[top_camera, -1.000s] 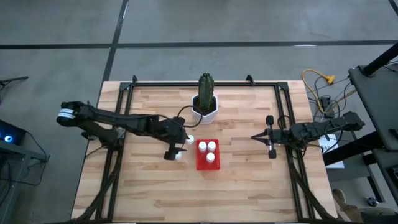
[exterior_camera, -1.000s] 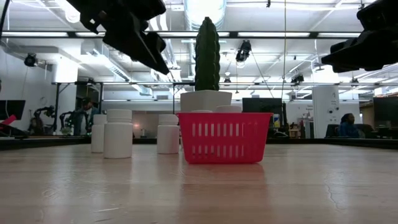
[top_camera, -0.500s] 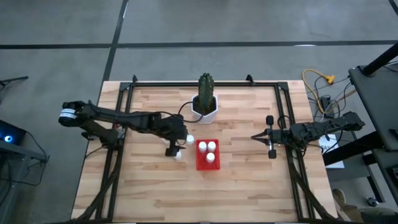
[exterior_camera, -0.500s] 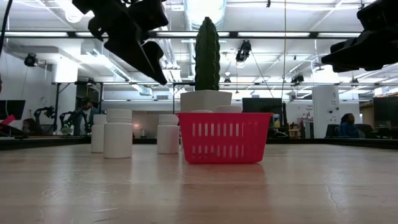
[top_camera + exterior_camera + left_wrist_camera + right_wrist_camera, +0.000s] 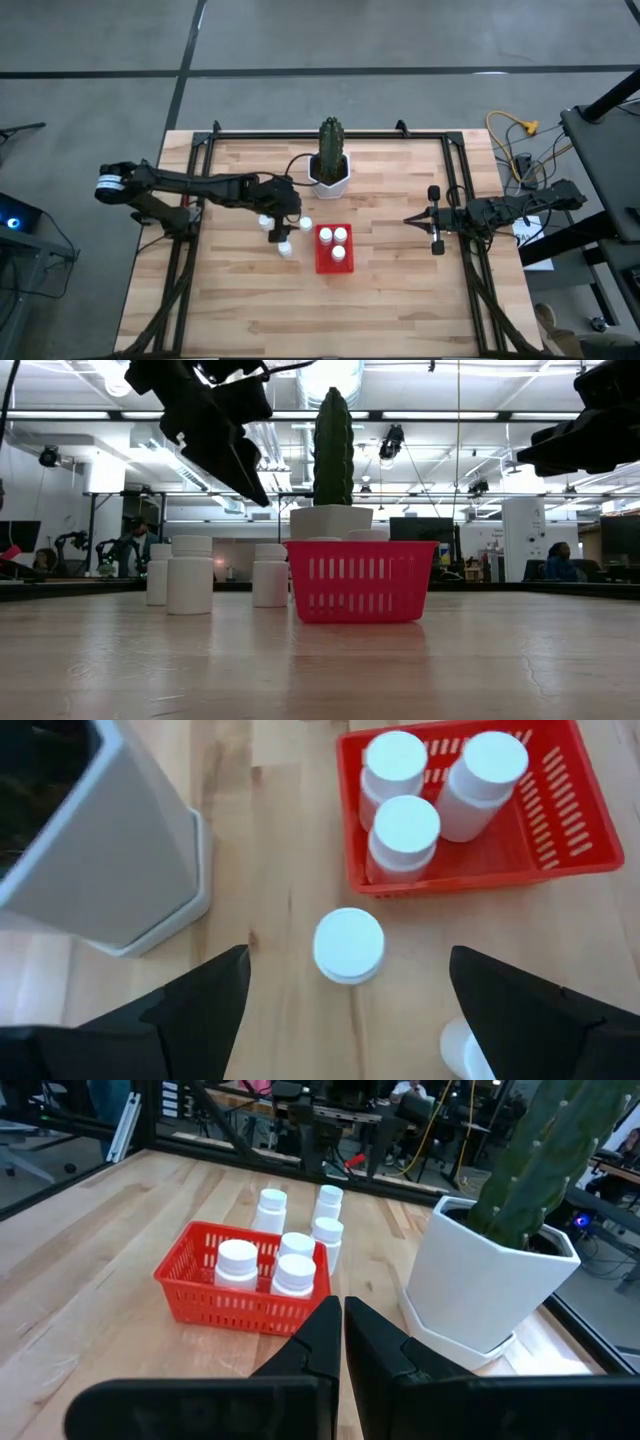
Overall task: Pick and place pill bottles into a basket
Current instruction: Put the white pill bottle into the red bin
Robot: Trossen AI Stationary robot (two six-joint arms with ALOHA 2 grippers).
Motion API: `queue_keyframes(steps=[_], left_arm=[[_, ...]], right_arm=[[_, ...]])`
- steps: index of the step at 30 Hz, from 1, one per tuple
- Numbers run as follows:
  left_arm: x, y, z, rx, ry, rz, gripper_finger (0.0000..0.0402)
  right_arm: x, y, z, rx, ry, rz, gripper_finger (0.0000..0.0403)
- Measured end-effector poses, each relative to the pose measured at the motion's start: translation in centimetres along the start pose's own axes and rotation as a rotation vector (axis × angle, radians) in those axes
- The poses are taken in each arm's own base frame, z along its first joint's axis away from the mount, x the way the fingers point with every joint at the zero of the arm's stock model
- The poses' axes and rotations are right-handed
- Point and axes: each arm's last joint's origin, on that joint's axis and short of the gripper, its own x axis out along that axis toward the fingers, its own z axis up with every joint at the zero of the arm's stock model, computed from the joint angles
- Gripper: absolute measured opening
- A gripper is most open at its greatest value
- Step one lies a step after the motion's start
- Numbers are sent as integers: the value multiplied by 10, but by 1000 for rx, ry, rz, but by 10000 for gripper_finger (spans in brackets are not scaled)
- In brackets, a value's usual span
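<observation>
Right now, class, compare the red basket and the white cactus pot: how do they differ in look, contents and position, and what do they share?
The red basket is low with slatted walls; the white cactus pot is taller with solid, angled walls. The basket holds three pill bottles; the pot holds a green cactus. From above, the pot sits nearer the table's far edge, the basket nearer the middle. Both stand upright and open-topped on the wooden table.

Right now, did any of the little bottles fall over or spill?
No, nothing stands out. Three bottles stand upright in the red basket, and three more stand upright on the table beside it, caps on. The cactus pot is upright too. The left gripper hovers above the loose bottles, jaws open and empty.
</observation>
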Motion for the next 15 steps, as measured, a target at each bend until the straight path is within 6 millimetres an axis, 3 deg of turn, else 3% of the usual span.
queue_keyframes(steps=[15], left_arm=[[54,-3,-6,-1,116,-71,325]], right_arm=[[0,0,0,7,6,-2,9]])
